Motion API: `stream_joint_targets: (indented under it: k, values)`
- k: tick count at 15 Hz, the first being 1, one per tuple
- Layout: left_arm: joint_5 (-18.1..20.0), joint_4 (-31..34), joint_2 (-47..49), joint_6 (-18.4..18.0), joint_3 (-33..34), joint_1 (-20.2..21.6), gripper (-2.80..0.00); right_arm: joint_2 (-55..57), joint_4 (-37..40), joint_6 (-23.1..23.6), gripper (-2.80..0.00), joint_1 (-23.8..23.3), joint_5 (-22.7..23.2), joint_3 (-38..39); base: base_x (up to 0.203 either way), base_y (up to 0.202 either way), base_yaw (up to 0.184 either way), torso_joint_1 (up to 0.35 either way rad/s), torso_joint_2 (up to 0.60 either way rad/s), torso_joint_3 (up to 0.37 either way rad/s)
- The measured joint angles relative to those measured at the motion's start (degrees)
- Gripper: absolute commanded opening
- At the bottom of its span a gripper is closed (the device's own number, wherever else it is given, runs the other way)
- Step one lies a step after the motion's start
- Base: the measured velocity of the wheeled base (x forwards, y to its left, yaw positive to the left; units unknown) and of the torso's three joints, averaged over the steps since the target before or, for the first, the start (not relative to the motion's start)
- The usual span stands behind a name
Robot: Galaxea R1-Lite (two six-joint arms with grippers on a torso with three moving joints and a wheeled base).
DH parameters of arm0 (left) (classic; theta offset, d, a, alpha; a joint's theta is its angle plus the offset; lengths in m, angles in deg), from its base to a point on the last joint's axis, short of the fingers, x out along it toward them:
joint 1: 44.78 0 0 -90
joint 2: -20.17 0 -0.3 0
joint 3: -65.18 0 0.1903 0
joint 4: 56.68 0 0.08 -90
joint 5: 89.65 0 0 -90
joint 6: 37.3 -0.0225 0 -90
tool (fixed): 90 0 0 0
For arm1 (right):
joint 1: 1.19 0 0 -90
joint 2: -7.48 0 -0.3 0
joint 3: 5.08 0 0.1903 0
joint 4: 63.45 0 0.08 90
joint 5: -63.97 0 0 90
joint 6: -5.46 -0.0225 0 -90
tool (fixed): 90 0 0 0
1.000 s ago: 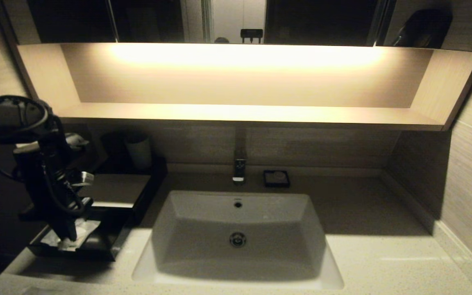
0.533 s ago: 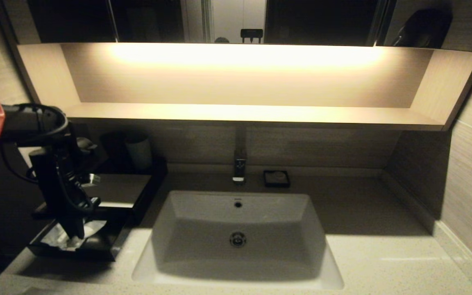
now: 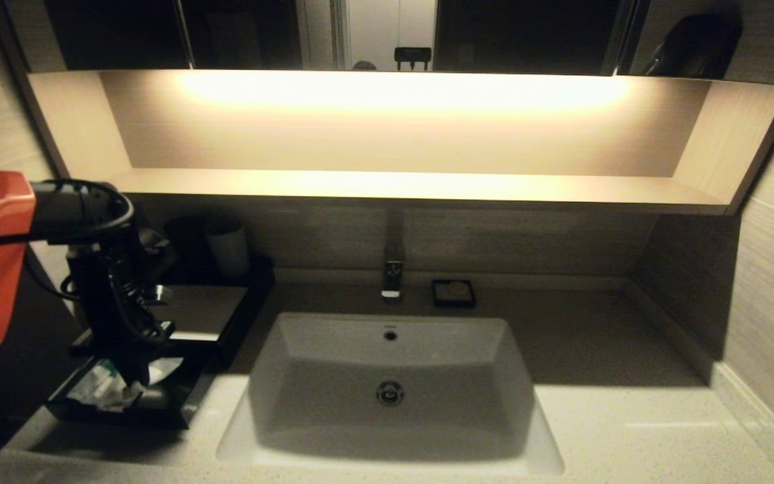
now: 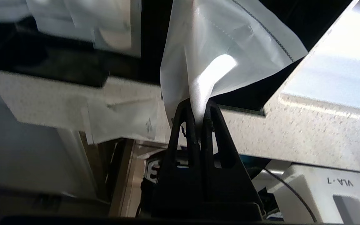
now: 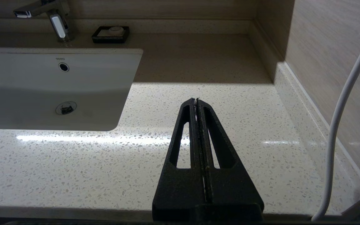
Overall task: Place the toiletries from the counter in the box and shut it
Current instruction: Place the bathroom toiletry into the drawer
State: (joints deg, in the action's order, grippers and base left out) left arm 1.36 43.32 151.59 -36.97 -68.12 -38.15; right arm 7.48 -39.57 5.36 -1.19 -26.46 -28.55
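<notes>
**Ana:** Since a second ago the left arm has slid toward the basin, so the left gripper (image 3: 137, 376) now hangs over the right part of the open drawer rather than its left.

**Ben:** What is it holding?

**Ana:** A thin white sachet (image 4: 223, 59). The jaws are pressed together, pinching its upper edge. More toiletries (image 3: 101, 390) lie in a pale heap inside the drawer.

**Ben:** And the box?

**Ana:** The box (image 3: 192, 312) sits at the far left of the counter (image 3: 629, 423), black with a pale flat top, its drawer (image 3: 179, 403) pulled out toward the robot. A pale cup (image 3: 228, 249) stands upright behind it.

**Ben:** Moving right?

**Ana:** A white basin (image 3: 390, 383) is sunk into the middle of the counter, with a tap (image 3: 392, 279) behind it and a small black square dish (image 3: 453, 293) just beside the tap.

**Ben:** The other arm?

**Ana:** The right gripper (image 5: 196, 100) is parked above the bare counter to the right of the basin, jaws pressed together on nothing.
</notes>
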Motion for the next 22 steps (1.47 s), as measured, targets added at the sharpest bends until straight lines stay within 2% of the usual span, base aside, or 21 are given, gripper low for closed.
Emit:
stream_joint_targets:
  k: [22]
  values:
    - [0.2, -10.0, 3.0, -0.1, -1.3, -1.4, -2.80, 0.0, 0.0, 0.0, -2.80, 0.0, 0.0, 0.0, 0.000, 0.000, 0.000, 0.000, 0.00, 0.000]
